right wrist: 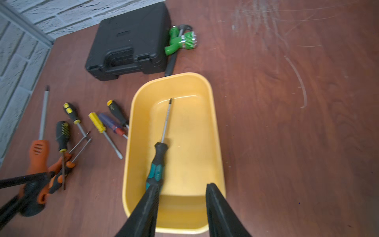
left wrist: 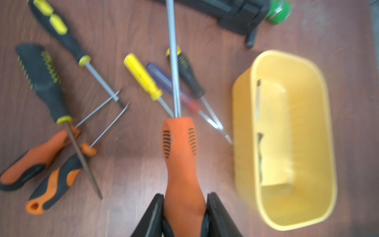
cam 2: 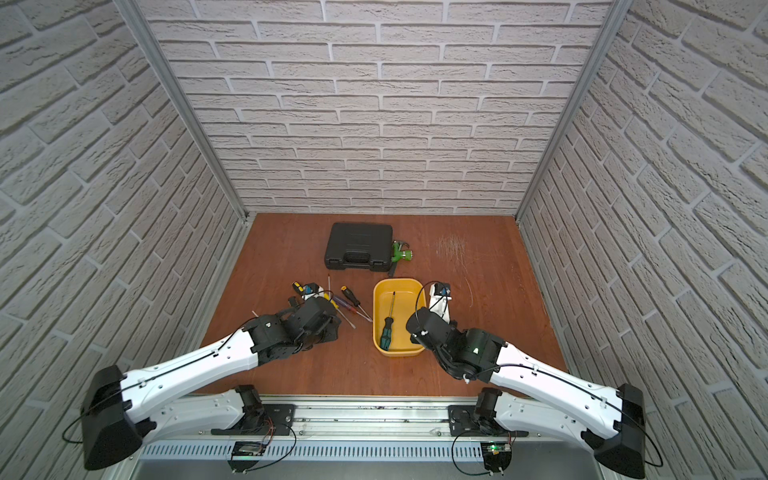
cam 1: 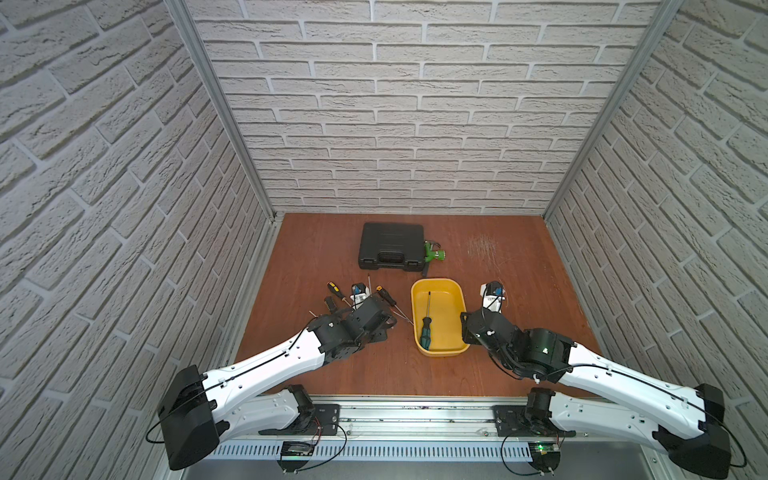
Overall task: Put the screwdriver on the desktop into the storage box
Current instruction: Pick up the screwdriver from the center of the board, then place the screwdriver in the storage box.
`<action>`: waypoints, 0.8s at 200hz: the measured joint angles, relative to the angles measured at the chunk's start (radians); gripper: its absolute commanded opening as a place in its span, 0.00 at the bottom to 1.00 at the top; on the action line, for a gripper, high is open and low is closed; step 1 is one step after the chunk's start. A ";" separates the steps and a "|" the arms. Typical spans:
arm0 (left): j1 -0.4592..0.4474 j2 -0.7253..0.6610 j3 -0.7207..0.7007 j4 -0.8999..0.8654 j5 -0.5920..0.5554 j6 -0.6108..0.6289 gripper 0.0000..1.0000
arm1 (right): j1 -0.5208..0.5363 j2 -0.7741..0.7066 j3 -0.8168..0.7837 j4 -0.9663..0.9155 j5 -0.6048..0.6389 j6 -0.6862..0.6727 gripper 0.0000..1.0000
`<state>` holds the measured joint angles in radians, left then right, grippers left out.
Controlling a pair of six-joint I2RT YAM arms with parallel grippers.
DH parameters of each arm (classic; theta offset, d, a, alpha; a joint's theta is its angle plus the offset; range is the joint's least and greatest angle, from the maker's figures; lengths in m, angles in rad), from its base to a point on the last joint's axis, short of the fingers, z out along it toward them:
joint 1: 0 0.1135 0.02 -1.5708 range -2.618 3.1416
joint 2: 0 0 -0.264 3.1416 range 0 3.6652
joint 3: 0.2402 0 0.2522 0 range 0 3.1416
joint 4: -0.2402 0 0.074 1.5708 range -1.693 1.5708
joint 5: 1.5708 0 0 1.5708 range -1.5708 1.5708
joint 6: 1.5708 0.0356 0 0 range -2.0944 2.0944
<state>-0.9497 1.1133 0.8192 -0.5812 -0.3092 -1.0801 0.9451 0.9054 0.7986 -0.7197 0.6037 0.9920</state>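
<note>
The left hand (left wrist: 185,196) is clamped on the butt of the orange screwdriver (left wrist: 180,143). Its shaft reaches over the other screwdrivers (left wrist: 143,78) on the table (left wrist: 127,164), beside the box (left wrist: 328,143). This looks like the carry. Next it must clear the rim, lower and release. The right hand (right wrist: 182,185) hangs half-open and empty over the box, where a green screwdriver (right wrist: 158,164) already lies. Blur hides whether the orange one is off the table, and in both top views the wrist covers the grip.

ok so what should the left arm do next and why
Probably swing the orange screwdriver across over the storage box: the left claw is shut on its handle, and the box, close beside it, holds just one green-handled screwdriver.
</note>
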 measured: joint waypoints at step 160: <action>-0.011 0.404 0.224 0.292 0.185 0.055 0.00 | -0.222 0.012 0.076 -0.153 -0.139 -0.100 0.38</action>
<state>-0.9611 1.5177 1.0428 -0.2890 -0.1238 -1.0256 0.7227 0.9176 0.8742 -0.8730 0.4644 0.8921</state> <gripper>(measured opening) 0.358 0.384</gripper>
